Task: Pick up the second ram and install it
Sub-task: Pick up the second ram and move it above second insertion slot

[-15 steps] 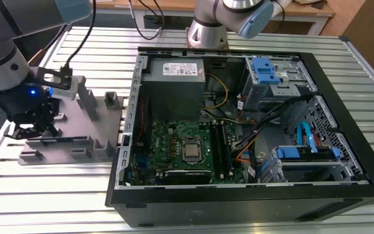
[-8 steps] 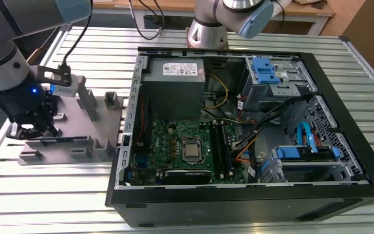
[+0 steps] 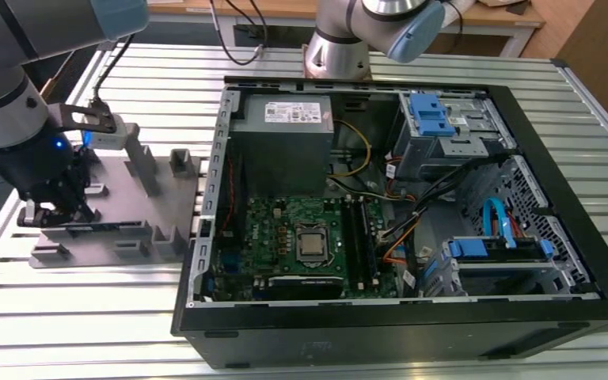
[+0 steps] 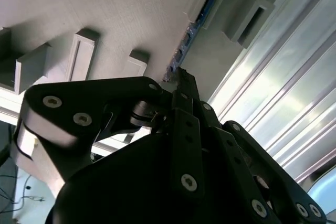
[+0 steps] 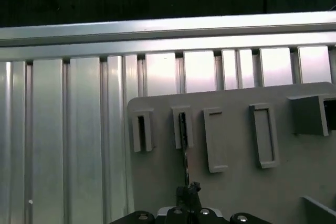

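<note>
The hand (image 5: 188,190) is down at the grey holder (image 5: 294,182), its fingers drawn together, empty, just by the near end of the memory stick (image 5: 184,148). The stick stands on edge. It runs straight out from the fingertips (image 4: 182,80), and its far end sits in a narrow pocket (image 5: 182,128) of the holder, one in a row of upright pockets. The holder lies on the slatted metal counter (image 5: 52,145). In the exterior view, an open computer case (image 3: 389,344) lies well off to the side of the hand (image 3: 53,215), with a green circuit board (image 3: 283,218) inside it.
</note>
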